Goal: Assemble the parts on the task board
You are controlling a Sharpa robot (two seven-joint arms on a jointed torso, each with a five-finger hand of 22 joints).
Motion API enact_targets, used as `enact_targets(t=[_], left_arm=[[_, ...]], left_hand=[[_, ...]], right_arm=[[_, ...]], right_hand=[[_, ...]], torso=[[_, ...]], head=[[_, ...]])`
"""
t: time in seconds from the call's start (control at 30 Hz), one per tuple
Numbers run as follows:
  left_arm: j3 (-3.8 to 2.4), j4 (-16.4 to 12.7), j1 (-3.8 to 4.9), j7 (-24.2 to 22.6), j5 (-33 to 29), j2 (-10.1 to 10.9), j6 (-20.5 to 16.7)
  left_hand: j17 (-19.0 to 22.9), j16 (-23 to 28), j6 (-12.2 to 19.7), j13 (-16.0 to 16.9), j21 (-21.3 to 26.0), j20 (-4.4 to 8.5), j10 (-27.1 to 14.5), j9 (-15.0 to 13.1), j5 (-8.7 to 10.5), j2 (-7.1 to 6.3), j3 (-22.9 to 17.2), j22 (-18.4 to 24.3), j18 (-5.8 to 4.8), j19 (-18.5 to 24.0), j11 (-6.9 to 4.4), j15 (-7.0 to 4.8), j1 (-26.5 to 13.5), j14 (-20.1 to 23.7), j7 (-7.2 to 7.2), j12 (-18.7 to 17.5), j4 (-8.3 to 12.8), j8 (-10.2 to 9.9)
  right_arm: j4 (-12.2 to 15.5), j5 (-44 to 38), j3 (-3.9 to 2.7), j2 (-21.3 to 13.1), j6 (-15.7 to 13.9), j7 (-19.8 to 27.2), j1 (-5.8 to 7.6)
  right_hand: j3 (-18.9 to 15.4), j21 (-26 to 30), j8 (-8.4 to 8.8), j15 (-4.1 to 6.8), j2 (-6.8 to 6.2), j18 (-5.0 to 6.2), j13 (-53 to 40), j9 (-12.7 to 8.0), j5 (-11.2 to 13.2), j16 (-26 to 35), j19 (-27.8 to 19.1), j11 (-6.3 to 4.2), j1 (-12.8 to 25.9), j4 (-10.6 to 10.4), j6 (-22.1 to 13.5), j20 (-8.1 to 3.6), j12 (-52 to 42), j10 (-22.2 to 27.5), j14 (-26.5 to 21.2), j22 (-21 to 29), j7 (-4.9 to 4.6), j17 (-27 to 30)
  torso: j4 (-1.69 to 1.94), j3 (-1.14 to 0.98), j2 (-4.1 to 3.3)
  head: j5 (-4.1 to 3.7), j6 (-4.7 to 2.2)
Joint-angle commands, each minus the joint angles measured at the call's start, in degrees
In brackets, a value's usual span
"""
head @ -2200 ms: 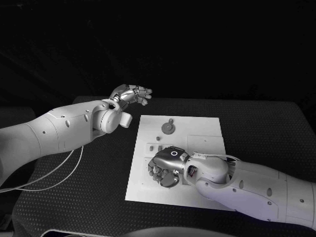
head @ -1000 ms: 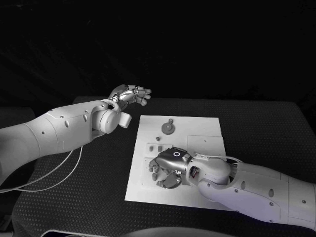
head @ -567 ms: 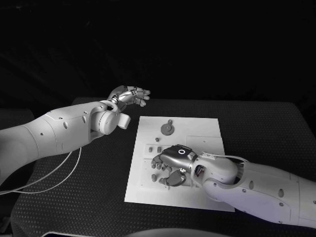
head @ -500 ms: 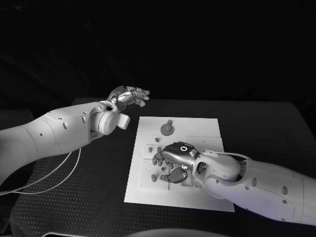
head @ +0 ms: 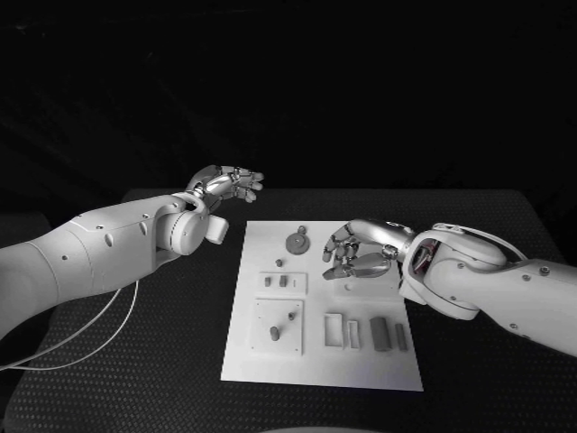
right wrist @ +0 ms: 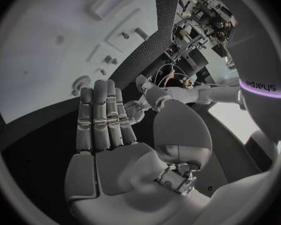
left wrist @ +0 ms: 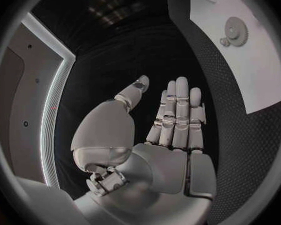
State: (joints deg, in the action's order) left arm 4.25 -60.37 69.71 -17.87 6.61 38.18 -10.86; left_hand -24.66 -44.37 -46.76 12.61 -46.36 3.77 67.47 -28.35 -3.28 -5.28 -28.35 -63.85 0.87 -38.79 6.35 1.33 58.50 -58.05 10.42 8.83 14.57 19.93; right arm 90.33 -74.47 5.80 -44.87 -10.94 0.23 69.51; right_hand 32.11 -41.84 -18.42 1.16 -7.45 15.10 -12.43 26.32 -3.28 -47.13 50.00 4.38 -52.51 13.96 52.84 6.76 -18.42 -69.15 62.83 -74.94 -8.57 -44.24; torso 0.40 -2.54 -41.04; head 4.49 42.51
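One word can be read: "sharpa", in dark letters on the robot's white right arm (right wrist: 259, 87) at the right edge of the right wrist view (there it appears upside down). Nothing legible stands on the task board (head: 325, 361).

I am counting one task board (head: 367, 365), one gear (head: 297, 242), two arms and two hands (head: 232, 181) (head: 361, 251).

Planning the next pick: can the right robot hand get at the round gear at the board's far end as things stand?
Probably yes. The right robot hand hovers open beside the gear, with only bare task board between them; the left robot hand is off the board.
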Motion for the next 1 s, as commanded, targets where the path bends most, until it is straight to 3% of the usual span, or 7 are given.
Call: enact_targets(t=[0.03,0.23,0.43,0.47,0.53,0.57,1.0], left_arm=[[-0.03,-0.1,-0.08,-0.3,-0.4,-0.1,0.7],[-0.02,0.1,-0.40,-0.3,-0.4,-0.1,0.9],[0.01,0.2,-0.85,-0.3,-0.4,-0.1,0.9],[0.01,0.2,-0.94,-0.3,-0.4,-0.1,1.0],[0.01,0.2,-1.05,-0.3,-0.4,-0.1,1.0],[0.02,0.2,-1.13,-0.3,-0.4,-0.1,1.0],[0.04,0.2,-1.60,-0.2,-0.5,-0.3,1.1]], left_hand=[[-0.1,0.2,0.4,-0.1,0.2,0.24,-0.5,0.1,-0.03,0.25,0.1,-0.1,0.82,0.0,0.06,0.31,-0.3,-0.3,-0.11,0.0,-0.2,0.3],[-0.1,0.2,0.4,-0.1,0.2,0.23,-0.5,0.1,-0.03,0.24,0.1,-0.1,0.82,0.0,0.06,0.31,-0.3,-0.3,-0.12,0.0,-0.2,0.3],[-0.1,0.3,0.3,-0.1,0.2,0.23,-0.5,0.1,-0.03,0.23,0.2,-0.1,0.81,0.0,0.06,0.32,-0.4,-0.3,-0.12,0.0,-0.3,0.4],[-0.2,0.3,0.3,-0.1,0.2,0.23,-0.5,0.1,-0.03,0.23,0.2,-0.1,0.81,0.0,0.06,0.32,-0.4,-0.3,-0.12,0.0,-0.3,0.4],[-0.2,0.3,0.3,-0.1,0.2,0.23,-0.5,0.1,-0.03,0.23,0.2,-0.1,0.81,0.0,0.06,0.32,-0.4,-0.3,-0.13,0.0,-0.3,0.4],[-0.2,0.3,0.3,-0.1,0.2,0.23,-0.5,0.1,-0.03,0.22,0.2,-0.1,0.81,0.0,0.06,0.32,-0.4,-0.3,-0.13,0.0,-0.3,0.4],[-0.2,0.3,0.4,-0.1,0.3,0.22,-0.5,0.2,-0.03,0.23,0.2,-0.2,0.80,0.0,0.07,0.33,-0.5,-0.2,-0.13,0.1,-0.4,0.4]], right_arm=[[0.6,7.0,0.08,-1.8,8.0,-6.2,0.16],[3.4,16.6,0.29,-6.2,10.3,-10.3,0.32],[4.6,16.2,0.90,-8.9,12.3,-16.2,0.35],[4.6,16.2,1.09,-9.4,13.5,-18.2,0.35],[4.5,16.3,1.30,-9.8,16.1,-20.8,0.35],[4.5,16.4,1.50,-10.1,16.9,-21.9,0.35],[5.9,15.0,3.52,-11.2,21.4,-32.5,0.34]], right_hand=[[0.1,-0.8,-0.60,0.50,0.02,-0.10,-2.6,0.6,0.5,-1.5,0.0,-0.86,1.0,0.1,0.5,-0.28,-3.3,0.3,-0.1,-1.2,0.22,-0.3],[-0.3,-9.6,-1.03,3.47,-0.48,-0.10,-17.1,2.3,0.4,-13.9,5.1,-3.13,0.6,2.0,0.9,-3.20,-22.2,3.8,3.2,-1.6,1.32,-5.8],[0.6,-17.5,-1.06,4.93,-0.83,-0.10,-30.8,3.3,0.5,-24.3,7.1,-4.49,1.2,1.3,2.1,-5.80,-40.2,6.5,4.3,-1.4,2.28,-11.4],[1.0,-18.5,-1.39,5.27,0.03,-0.10,-33.1,3.6,0.5,-25.7,8.1,-4.92,2.1,-0.1,2.8,-6.20,-43.8,4.9,5.1,-1.3,2.73,-12.2],[5.0,-19.8,-1.34,5.79,-1.15,-0.10,-36.8,4.1,0.6,-27.0,9.8,-5.42,3.8,-4.0,3.1,-7.56,-48.6,4.6,6.3,-1.0,3.27,-12.9],[6.0,-20.2,-1.51,5.99,-0.35,-0.10,-37.6,4.4,0.5,-27.3,10.2,-5.47,5.3,-5.6,3.5,-7.84,-49.4,4.6,6.6,-0.9,3.26,-13.1],[7.9,-21.7,0.28,5.27,-1.97,-0.10,-40.0,4.1,0.5,-27.4,10.0,-4.75,11.1,-6.4,1.8,-9.02,-50.8,5.4,7.2,-0.7,2.49,-13.8]], torso=[[-0.44,-0.10,0.28],[-0.75,-0.21,0.62],[-1.14,-0.36,0.94],[-1.24,-0.34,1.02],[-1.33,-0.36,1.11],[-1.39,-0.37,1.15],[-1.59,-0.26,1.44]], head=[[-0.37,0.15],[-1.12,0.31],[-1.67,0.61],[-1.73,0.65],[-1.77,0.60],[-1.80,0.67],[-2.26,0.98]])
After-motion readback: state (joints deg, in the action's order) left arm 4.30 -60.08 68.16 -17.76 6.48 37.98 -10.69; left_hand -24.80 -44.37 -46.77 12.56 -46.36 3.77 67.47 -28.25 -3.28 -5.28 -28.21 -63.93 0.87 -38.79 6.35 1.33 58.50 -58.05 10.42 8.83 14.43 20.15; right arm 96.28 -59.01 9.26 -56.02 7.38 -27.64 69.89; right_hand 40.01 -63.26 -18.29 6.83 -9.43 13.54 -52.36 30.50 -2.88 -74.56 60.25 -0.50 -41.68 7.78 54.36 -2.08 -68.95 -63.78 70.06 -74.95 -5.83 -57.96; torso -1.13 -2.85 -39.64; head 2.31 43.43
